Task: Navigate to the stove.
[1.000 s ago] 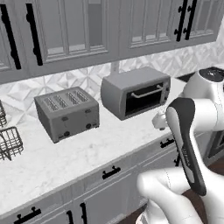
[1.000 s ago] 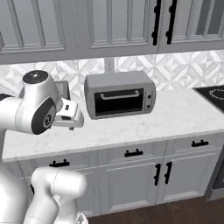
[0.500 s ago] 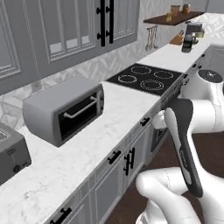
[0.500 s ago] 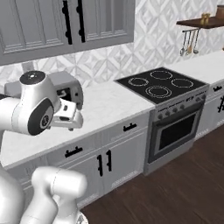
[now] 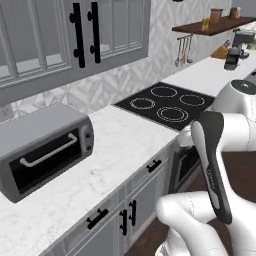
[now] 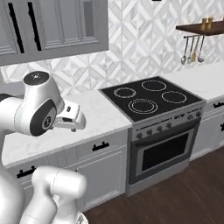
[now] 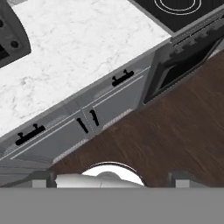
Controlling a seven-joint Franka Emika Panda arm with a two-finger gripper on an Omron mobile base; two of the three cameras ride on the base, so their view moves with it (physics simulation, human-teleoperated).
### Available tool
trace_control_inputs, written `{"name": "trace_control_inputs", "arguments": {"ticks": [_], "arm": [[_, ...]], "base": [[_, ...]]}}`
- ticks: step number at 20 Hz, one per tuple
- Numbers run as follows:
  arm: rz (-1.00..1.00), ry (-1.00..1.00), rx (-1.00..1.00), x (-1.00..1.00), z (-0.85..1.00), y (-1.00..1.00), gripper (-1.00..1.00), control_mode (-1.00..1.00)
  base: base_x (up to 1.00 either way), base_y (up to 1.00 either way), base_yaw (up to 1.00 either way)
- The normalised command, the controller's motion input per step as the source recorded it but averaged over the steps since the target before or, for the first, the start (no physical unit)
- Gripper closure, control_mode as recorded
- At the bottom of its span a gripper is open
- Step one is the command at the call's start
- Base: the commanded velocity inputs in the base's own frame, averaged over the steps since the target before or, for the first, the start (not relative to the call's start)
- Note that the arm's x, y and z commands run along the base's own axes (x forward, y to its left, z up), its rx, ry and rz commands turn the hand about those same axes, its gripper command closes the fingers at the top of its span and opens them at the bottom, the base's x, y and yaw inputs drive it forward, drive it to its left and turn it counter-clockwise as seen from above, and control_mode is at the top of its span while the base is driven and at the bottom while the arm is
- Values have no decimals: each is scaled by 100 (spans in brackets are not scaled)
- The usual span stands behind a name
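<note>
The stove [image 6: 151, 98] is a flat black glass cooktop with four white-ringed burners, a grey knob strip and a dark oven door below, right of centre in the right base view. In the left base view the stove [image 5: 165, 102] lies past the counter, beside my arm. The hand view catches a cooktop corner and the oven door of the stove [image 7: 183, 65] at the upper right. My gripper [image 7: 111, 179] is open and holds nothing, looking down over the cabinet fronts and floor. In the right base view the gripper [image 6: 72, 121] hangs over the counter edge, left of the stove.
A grey toaster oven [image 5: 45, 150] sits on the white marble counter [image 5: 120, 145] to the left. Grey drawers and cabinet doors [image 6: 100, 166] run below, upper cabinets [image 5: 75, 35] above. A shelf with jars [image 5: 215, 25], hanging utensils [image 6: 192, 48] and a dark wooden floor [image 6: 179, 197] lie beyond.
Both base views have slid right along the counter, so the camera moved. The stove has come nearer the middle and looms larger; the toaster has dropped out. The arm's pose is unchanged.
</note>
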Motion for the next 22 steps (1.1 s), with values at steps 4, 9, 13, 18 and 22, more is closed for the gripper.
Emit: {"name": "trace_control_inputs", "arguments": {"ticks": [4, 9, 13, 18, 22], "arm": [[0, 0, 0, 0, 0, 0, -100, 100], [0, 0, 0, 0, 0, 0, -100, 100], [0, 0, 0, 0, 0, 0, -100, 100], [0, 0, 0, 0, 0, 0, -100, 100], [0, 0, 0, 0, 0, 0, -100, 100]], "base": [[57, -100, 49], [33, -100, 50], [2, -100, 45], [-2, -100, 45], [-1, -100, 42]]}}
